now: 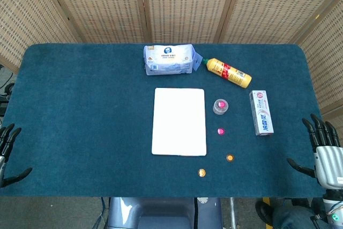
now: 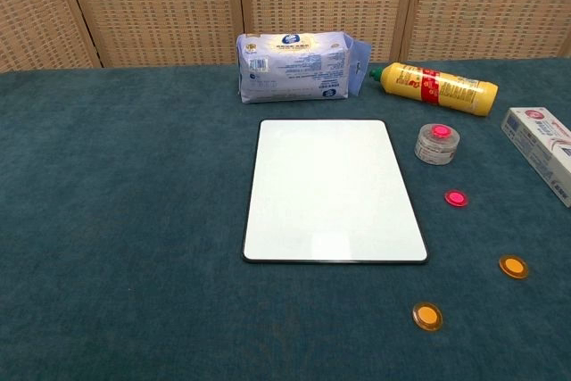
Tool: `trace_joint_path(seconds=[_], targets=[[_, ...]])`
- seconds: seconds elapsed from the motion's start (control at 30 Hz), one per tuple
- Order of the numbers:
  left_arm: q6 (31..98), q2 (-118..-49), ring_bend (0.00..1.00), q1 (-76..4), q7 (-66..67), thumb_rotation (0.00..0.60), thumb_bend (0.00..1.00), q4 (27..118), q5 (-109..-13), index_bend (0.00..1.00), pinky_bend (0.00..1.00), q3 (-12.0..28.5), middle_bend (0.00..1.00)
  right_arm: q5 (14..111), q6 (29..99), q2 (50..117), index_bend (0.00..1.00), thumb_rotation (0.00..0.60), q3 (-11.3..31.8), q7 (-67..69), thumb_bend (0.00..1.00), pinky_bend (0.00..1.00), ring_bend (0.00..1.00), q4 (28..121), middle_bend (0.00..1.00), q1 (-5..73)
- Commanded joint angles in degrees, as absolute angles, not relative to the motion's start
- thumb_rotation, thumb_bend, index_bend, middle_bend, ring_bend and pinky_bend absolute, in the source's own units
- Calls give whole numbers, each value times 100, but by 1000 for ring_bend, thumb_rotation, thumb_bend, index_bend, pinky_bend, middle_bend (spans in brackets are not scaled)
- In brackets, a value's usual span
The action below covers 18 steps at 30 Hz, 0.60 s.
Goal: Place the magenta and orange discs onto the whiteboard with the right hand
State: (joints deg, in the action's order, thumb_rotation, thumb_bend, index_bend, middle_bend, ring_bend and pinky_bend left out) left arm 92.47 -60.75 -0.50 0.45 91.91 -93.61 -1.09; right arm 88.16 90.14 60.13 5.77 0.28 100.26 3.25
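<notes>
A white whiteboard [image 1: 179, 121] [image 2: 332, 189] lies flat in the middle of the blue table. Right of it sits a loose magenta disc [image 1: 221, 131] [image 2: 456, 197]. Two orange discs lie nearer the front edge, one [image 1: 230, 157] [image 2: 513, 266] further right and one [image 1: 202, 172] [image 2: 427, 316] closer to the board's corner. A small clear tub [image 1: 220, 106] [image 2: 437, 144] holds another magenta disc. My right hand [image 1: 323, 150] hangs open at the table's right front edge, far from the discs. My left hand [image 1: 7, 153] is open at the left edge. Neither hand shows in the chest view.
A tissue pack [image 1: 168, 59] [image 2: 297, 66] and a yellow bottle [image 1: 229, 72] [image 2: 439, 87] lie behind the board. A toothpaste box [image 1: 261, 112] [image 2: 541, 149] lies at the right, between the discs and my right hand. Wicker screens stand behind the table.
</notes>
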Motion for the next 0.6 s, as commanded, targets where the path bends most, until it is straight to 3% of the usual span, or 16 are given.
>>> trace_joint_path(seconds=[0.03,0.33,0.47,0.5,0.57,0.6], targets=[[9242,-6073,0,-51,41,600,0,9188,-9365,0,0,-110,0,8819,9003,6019,0,600,574,15,0,0,0,10023,0,330],[9192,-6095,0,-65,138,600,0,9217,-9321,0,0,-86,0,8766,8743,6066,0,600,600,-115,0,0,0,9998,0,485],[9092,-6144,0,-107,268,600,0,9234,-9237,0,0,-49,0,8602,8201,6079,0,600,940,-455,0,20,1,9871,3,1021],[9040,-6154,0,-132,309,600,0,9251,-9186,0,0,-25,0,8527,7997,6112,0,600,1136,-566,0,77,44,9792,43,1280],[8977,-6163,0,-161,364,600,0,9284,-9112,0,0,8,0,8383,7717,6176,0,600,1327,-663,0,287,201,9684,198,1574],[8943,-6164,0,-176,390,600,0,9304,-9070,0,0,26,0,8326,7544,6208,0,600,1412,-703,0,442,327,9623,318,1743]])
